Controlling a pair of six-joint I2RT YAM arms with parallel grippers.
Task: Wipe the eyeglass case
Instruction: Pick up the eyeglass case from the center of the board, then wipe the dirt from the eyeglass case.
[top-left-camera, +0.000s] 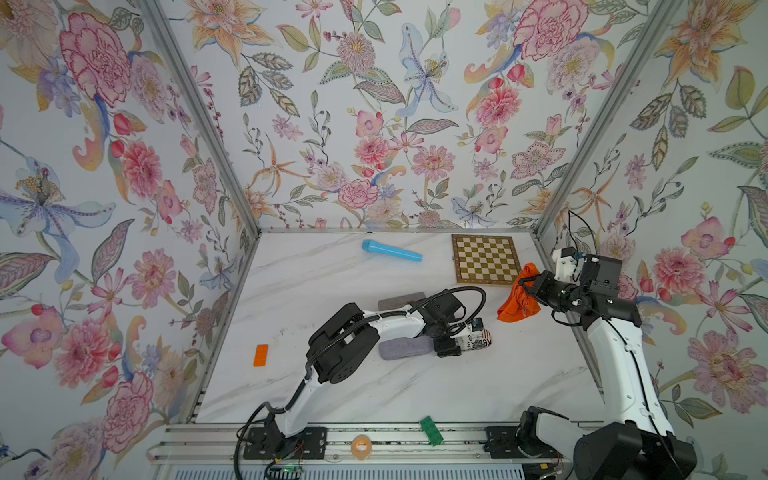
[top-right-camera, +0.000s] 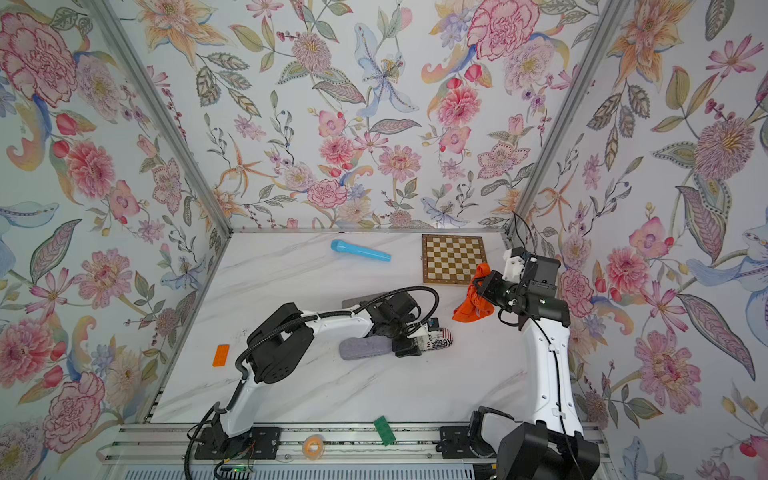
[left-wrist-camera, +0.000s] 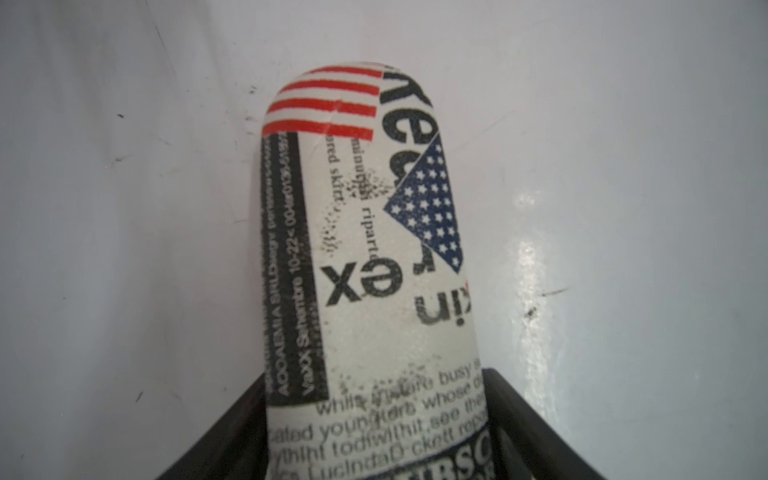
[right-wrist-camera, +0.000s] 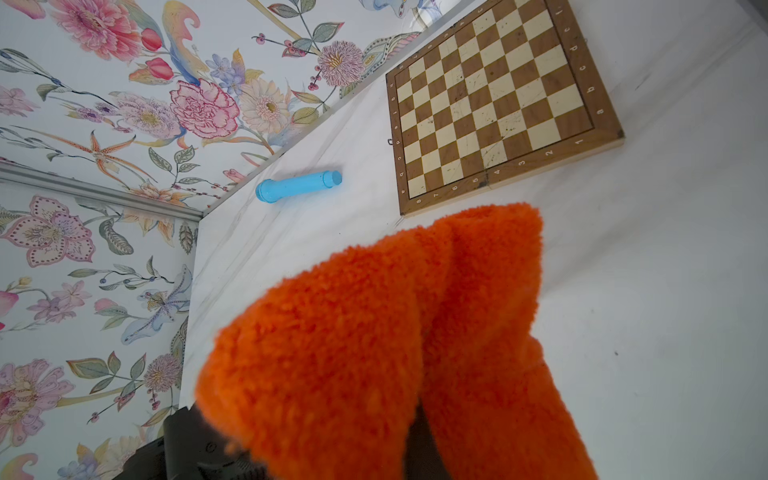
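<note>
— Orange first: the orange cloth (top-left-camera: 517, 305), who has it?
— The right gripper (top-left-camera: 525, 286). Its jaws are clenched on the bunched fabric, which hangs from them by the near corner of the chessboard (top-left-camera: 485, 259). I cannot tell whether its lower tip touches the marble table (top-left-camera: 332, 291). In the right wrist view the fleece fills the foreground.
— And the eyeglass case (top-left-camera: 478, 340)?
— Lying flat on the table, right of the middle and apart from the cloth. It is the white one printed like newspaper (red stripes and a starred blue patch near its rounded end).
— Is the left gripper (top-left-camera: 455, 338) on it?
— Yes. In the left wrist view the two black fingers (left-wrist-camera: 232, 436) flank the case and are still closing on it at one end. The rounded far end sticks out free.
— Anything close by?
— A grey felt pouch (top-left-camera: 405, 348) lies just beside the case, partly under the left arm. A blue tube (top-left-camera: 390, 250) lies near the back wall, and an orange brick (top-left-camera: 261, 355) sits towards the left edge.
</note>
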